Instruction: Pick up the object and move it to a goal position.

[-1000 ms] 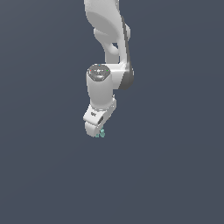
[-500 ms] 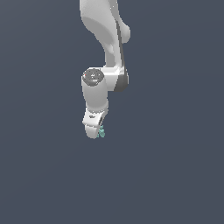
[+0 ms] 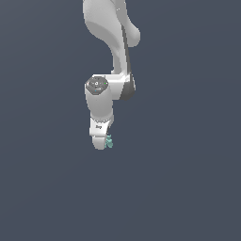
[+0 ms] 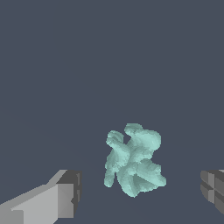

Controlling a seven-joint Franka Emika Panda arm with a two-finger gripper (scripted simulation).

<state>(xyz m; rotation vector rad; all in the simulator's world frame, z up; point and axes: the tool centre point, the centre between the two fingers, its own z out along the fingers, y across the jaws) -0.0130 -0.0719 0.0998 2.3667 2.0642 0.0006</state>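
Observation:
The object (image 4: 133,162) is a small teal-green lumpy thing with knobs. In the wrist view it lies between my two grey fingers (image 4: 65,197), with a clear gap on each side. My gripper (image 4: 141,192) is open and touches nothing. In the exterior view the white gripper (image 3: 100,143) points down at the end of the arm. The object (image 3: 109,141) shows as a tiny teal speck at its tip, on the exterior view's right side of it, partly hidden by the fingers.
The white arm (image 3: 110,42) comes down from the top of the exterior view. Everything around it is a plain dark blue-grey surface (image 3: 188,188).
The gripper has moved slightly down and toward the exterior view's left, closing in around the object. The object has stayed about where it was.

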